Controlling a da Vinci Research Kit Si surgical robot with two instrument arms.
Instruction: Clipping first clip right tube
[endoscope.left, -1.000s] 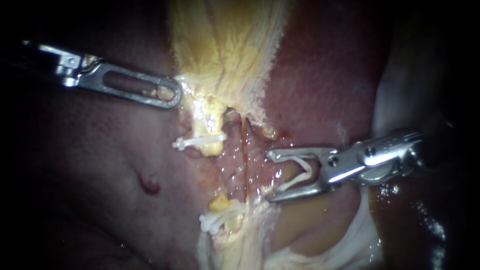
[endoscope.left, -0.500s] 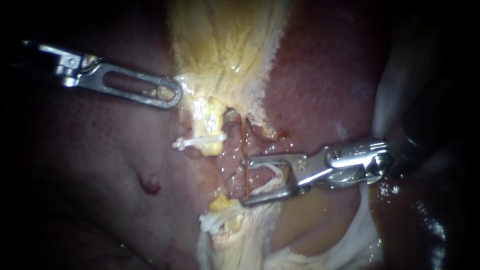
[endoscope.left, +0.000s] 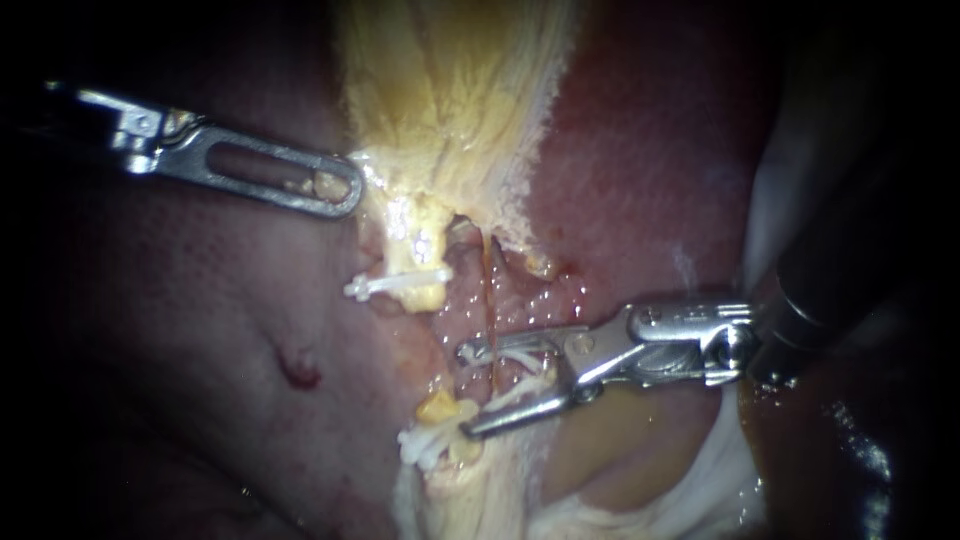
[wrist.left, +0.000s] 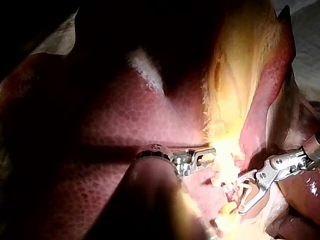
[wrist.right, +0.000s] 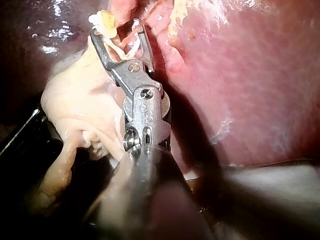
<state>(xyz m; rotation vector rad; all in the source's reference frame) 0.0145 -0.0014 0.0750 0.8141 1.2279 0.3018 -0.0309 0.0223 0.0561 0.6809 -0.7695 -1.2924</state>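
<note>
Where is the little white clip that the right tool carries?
In the endoscope view the white clip sits between the jaws of the right instrument, just right of centre, where the thin reddish tube crosses them.

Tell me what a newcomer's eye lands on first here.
The right instrument sits in the middle of the endoscope view. Its jaws stand apart, holding a white clip astride a thin red tube. Next comes the broad pale yellow tissue above, with the left instrument at its edge, and a second white clip across tissue just left of the tube.
</note>
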